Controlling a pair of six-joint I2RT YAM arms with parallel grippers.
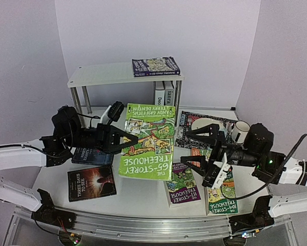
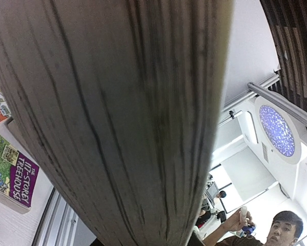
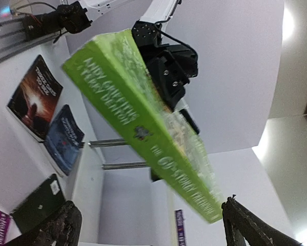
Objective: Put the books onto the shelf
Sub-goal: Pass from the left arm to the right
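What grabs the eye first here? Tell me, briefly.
The big green book, held up off the table in the middle by the left gripper. The right gripper faces it from the right, wide open. Behind, the white shelf carries one dark book lying flat on top.

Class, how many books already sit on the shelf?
3. A flat book on the shelf top; a "Deco" book and a grey book upright below. The green book in front may hide others.

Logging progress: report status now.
Left jaws clamped on green book, held above table. Right jaws open beside it. Shelf behind; one book on top board.
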